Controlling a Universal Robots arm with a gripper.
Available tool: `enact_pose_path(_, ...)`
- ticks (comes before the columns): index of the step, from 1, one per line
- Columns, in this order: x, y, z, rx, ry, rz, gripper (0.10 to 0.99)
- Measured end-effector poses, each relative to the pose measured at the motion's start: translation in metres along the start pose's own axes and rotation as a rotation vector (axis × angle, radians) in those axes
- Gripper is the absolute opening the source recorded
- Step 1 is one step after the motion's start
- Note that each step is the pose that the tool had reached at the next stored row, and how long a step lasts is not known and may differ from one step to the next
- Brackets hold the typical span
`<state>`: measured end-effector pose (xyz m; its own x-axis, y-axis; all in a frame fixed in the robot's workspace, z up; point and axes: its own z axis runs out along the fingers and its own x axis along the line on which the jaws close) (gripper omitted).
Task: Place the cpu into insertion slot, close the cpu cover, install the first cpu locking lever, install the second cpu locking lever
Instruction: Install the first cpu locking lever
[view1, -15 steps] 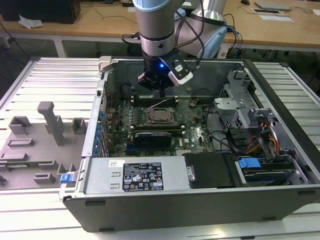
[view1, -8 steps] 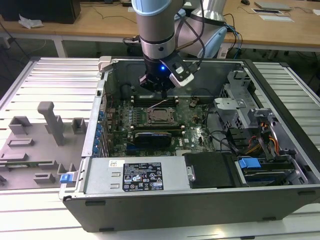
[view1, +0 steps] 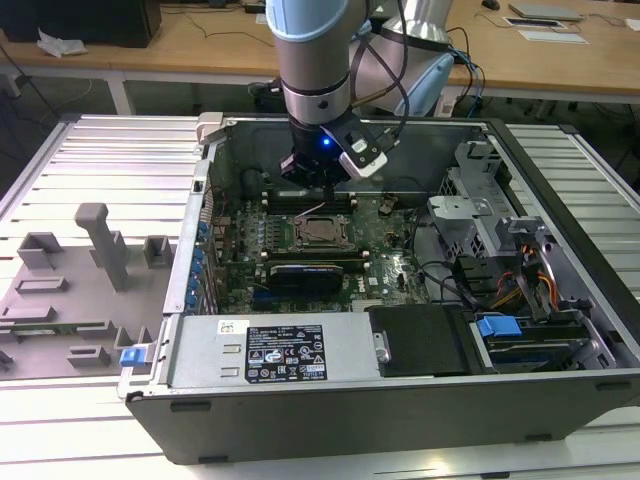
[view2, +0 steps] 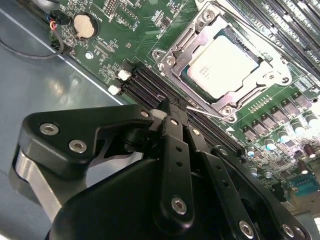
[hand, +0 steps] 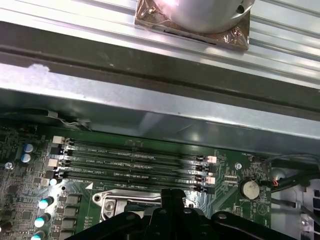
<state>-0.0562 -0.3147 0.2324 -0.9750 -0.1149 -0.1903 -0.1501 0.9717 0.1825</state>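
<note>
Exterior view: the end effector hangs inside the open computer case, over the memory slots, with the insertion slot just below it. Second wrist view: fingers pressed together, closed on nothing; just beyond their tips the cpu sits seated under the cpu cover. First wrist view: memory slots lie directly ahead of the fingertips.

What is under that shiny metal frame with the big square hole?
Under the cpu cover sits the cpu, its pale metal top showing through the window. The insertion slot lies beneath the chip, so its contacts are covered. The tool hangs beside the frame, over the memory slots.
</note>
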Motion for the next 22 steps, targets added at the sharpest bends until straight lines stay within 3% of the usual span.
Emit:
enact_pose_path(10, 0.0047, 0.0005, 0.0104, 0.008, -0.0075, 0.018, 0.106)
enact_pose_path(22, 0.0082, -0.0003, 0.0191, 0.028, -0.0235, 0.107, 0.106)
